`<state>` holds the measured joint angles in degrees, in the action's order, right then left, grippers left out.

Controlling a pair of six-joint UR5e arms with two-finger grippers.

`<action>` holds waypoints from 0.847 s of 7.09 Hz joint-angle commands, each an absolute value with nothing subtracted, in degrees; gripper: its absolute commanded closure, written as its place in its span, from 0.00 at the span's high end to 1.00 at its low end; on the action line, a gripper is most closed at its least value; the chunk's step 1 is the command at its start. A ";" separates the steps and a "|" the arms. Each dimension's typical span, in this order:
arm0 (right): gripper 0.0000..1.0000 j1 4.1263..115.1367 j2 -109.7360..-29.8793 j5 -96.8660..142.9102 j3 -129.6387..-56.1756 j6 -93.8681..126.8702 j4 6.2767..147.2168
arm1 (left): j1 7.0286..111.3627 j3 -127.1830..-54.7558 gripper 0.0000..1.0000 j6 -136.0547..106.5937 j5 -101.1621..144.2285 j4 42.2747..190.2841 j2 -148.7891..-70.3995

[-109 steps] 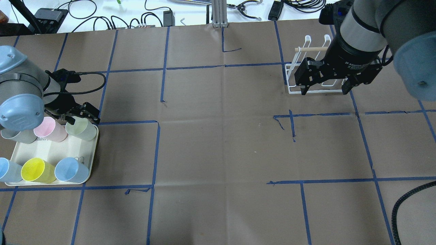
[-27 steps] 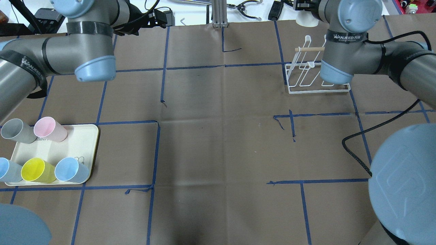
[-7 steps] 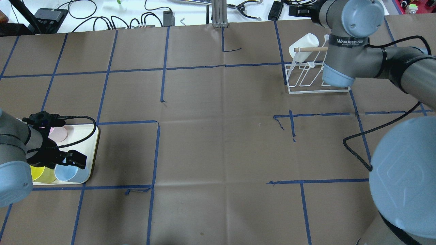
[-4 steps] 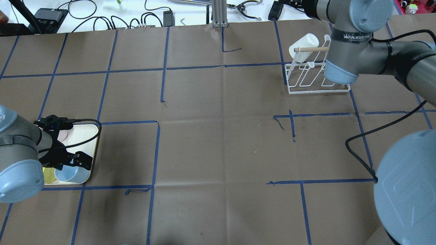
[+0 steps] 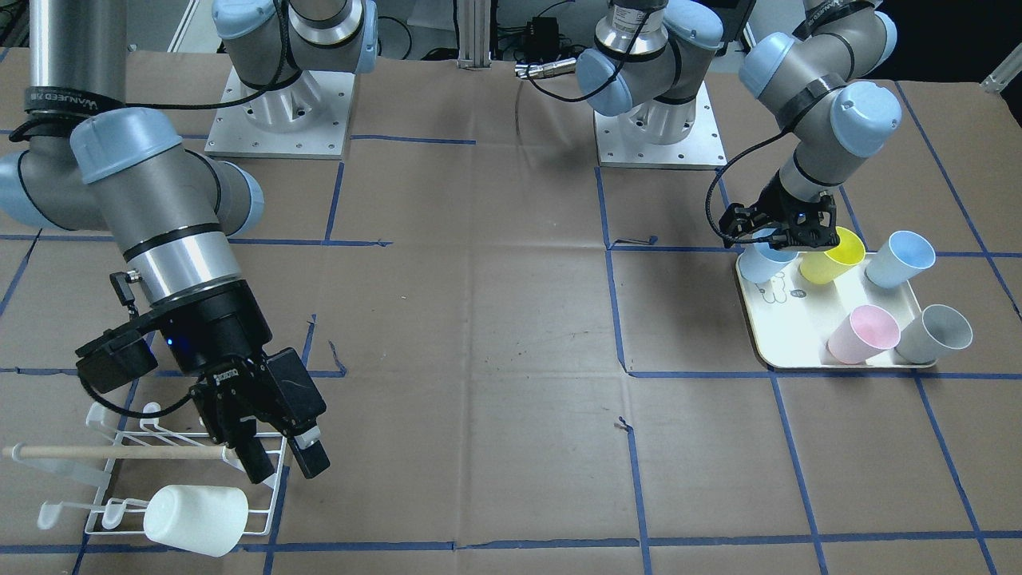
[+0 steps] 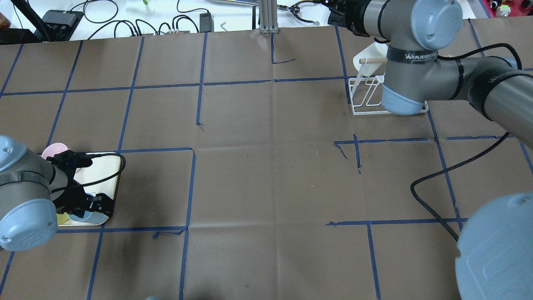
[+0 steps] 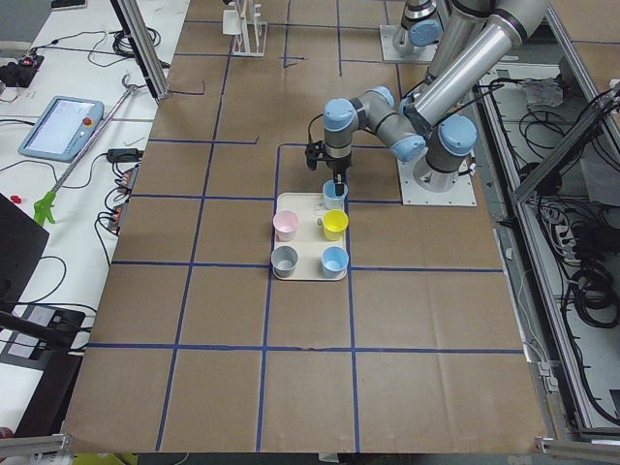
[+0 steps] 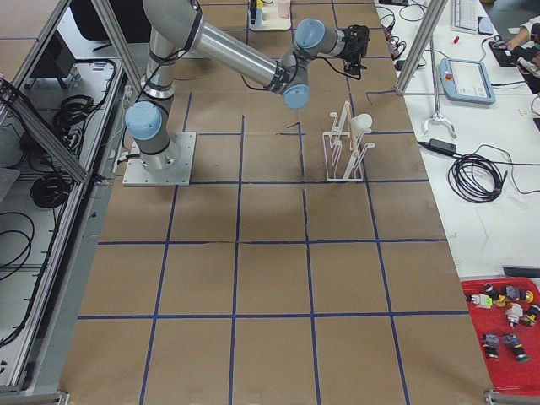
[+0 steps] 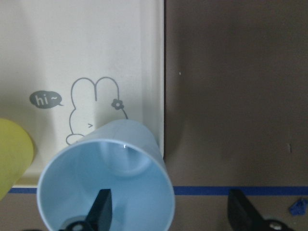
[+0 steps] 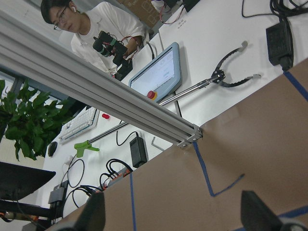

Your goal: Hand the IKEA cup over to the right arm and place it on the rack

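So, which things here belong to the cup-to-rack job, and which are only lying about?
Job: left gripper, light blue cup, right gripper, rack, white cup on it, tray of spare cups.
Lying about: power adapter, teach pendant, red bin of small parts.

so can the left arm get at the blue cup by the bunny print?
Probably yes. The left gripper hangs open over the blue cup, one finger inside its mouth, one outside; the yellow cup beside it stands clear.

Overhead and front cameras face each other across the counter [image 6: 266, 166], both catching the rack [image 6: 366, 98]; end cameras look along it. Left wrist camera, close above the tray [image 9: 96, 48].
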<state>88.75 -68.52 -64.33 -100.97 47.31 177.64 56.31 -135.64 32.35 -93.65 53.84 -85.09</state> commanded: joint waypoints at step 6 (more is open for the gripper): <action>1.00 92.63 -72.86 -64.42 -119.79 92.37 211.73 | 56.68 -122.47 0.00 31.12 -93.26 56.50 -86.40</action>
